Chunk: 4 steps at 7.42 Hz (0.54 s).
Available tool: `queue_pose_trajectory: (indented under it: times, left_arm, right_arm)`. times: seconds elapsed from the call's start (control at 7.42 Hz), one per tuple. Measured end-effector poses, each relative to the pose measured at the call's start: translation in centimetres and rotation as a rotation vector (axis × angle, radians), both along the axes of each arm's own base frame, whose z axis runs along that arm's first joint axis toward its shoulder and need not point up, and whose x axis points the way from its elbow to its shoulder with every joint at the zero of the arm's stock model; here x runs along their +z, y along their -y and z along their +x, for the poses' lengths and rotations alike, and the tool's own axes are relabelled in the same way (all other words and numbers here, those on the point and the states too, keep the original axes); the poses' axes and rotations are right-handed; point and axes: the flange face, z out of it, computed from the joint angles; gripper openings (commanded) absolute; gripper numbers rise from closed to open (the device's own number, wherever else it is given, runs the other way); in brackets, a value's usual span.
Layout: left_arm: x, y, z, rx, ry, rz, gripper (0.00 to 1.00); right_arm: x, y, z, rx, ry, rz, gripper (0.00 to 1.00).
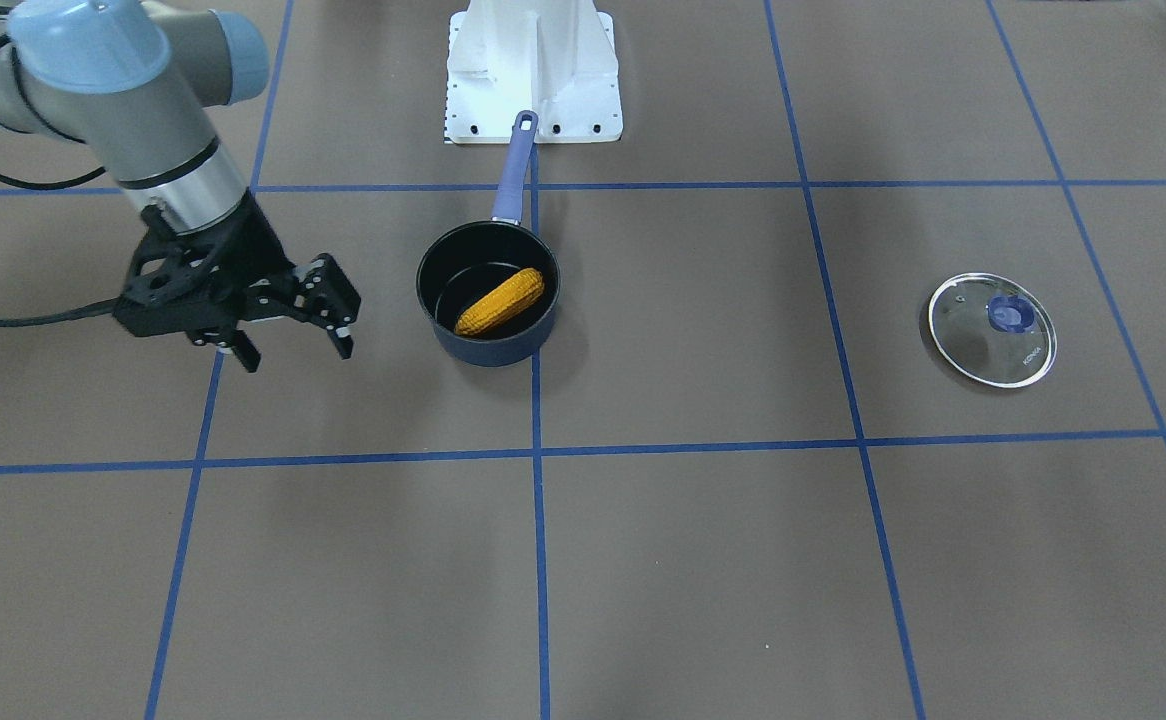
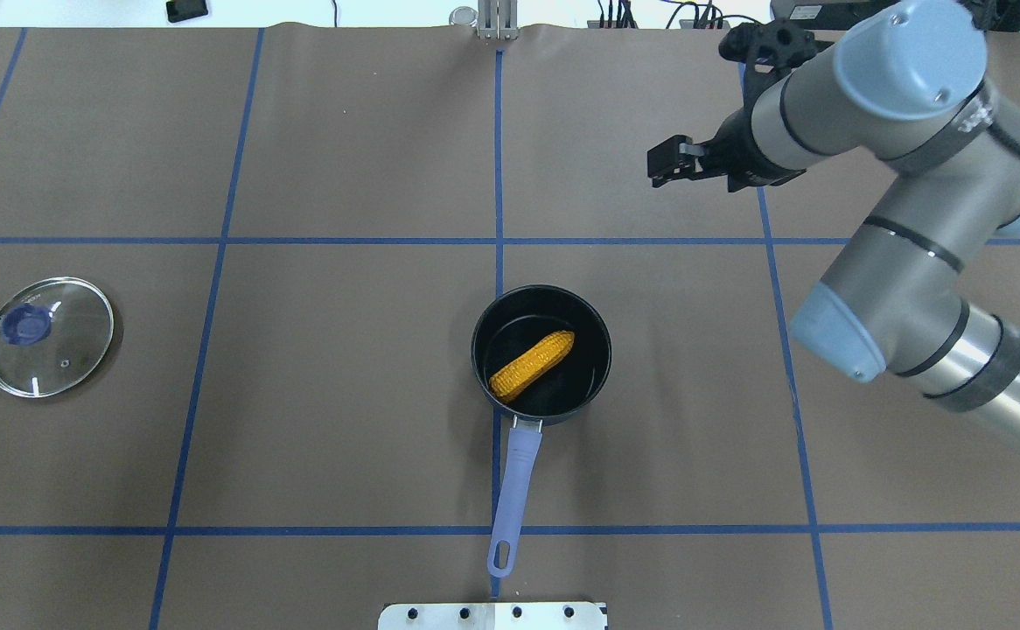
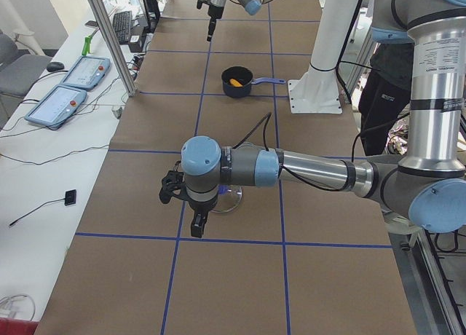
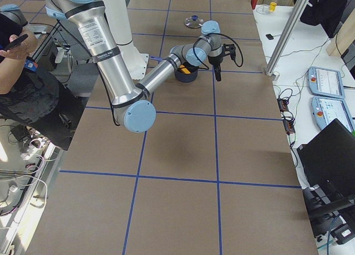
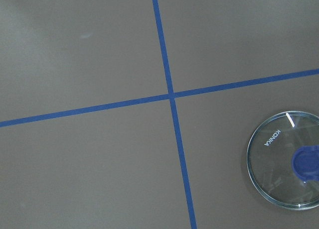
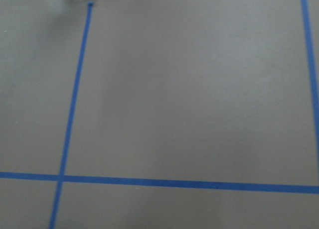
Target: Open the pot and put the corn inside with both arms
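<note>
The dark blue pot (image 1: 488, 345) stands uncovered at the table's middle, its purple-blue handle (image 2: 514, 477) pointing toward the robot base. The yellow corn (image 1: 500, 301) lies inside it, also in the overhead view (image 2: 532, 365). My right gripper (image 1: 296, 352) hangs open and empty above the table, beside the pot and apart from it; it shows in the overhead view (image 2: 663, 166) too. My left gripper (image 3: 195, 222) shows only in the exterior left view, hovering next to the glass lid (image 3: 231, 199); I cannot tell whether it is open or shut.
The round glass lid (image 2: 48, 337) with its purple-blue knob lies flat on the table far to the robot's left, also in the left wrist view (image 5: 286, 162). The white robot base (image 1: 533, 70) stands behind the pot handle. Blue tape lines grid the brown table.
</note>
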Motion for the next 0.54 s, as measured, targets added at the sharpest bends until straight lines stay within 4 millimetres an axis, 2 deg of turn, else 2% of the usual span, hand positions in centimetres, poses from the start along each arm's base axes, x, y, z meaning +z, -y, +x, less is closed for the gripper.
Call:
queue_pose_trajectory:
  times: [0.13,0.27,0.4,0.54]
  left_arm:
    - [0.3,-0.2,0.0,0.002,-0.001,-0.004,0.99]
    - [0.2,-0.4,0.1,0.002,-0.004,0.002,0.99]
    - [-0.3,-0.4,0.1,0.002,-0.009,0.011,0.99]
    - [-0.7,-0.3,0.2,0.001,-0.015,0.017,0.99]
  right_arm:
    - [3.8,1.9,5.3,-0.044,-0.042,0.003,1.0]
    - [7.9,2.7,11.1,-0.084,-0.052,-0.001,1.0]
    - [12.4,2.2,16.6,-0.108,-0.046,-0.016,1.0]
    - [17.7,0.2,20.8,-0.134,-0.053,-0.034,1.0]
